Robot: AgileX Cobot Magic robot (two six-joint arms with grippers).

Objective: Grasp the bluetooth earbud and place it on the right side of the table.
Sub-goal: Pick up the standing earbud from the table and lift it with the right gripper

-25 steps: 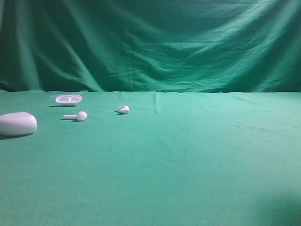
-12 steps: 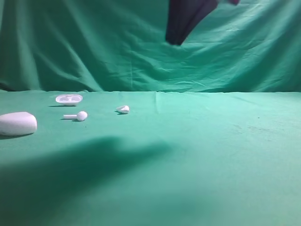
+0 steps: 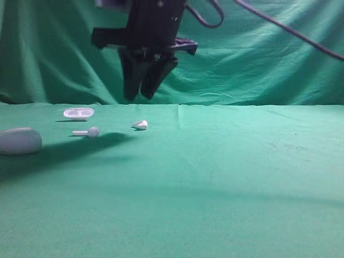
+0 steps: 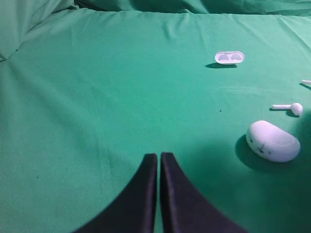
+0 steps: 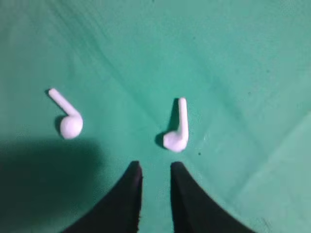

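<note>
While above earbud (image 5: pixel 177 128), parted jaws.

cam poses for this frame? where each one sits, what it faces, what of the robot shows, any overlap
Exterior high: low at the table's front edge, facing the backdrop; shows the right pincer hanging above the earbuds.
Left wrist: on the left arm, looking forward and down past the shut left pincer toward case shell and tray.
Right wrist: looking steeply down past its slightly parted tips at the bluetooth earbud and second earbud.
Shared: second earbud appears in all three.
</note>
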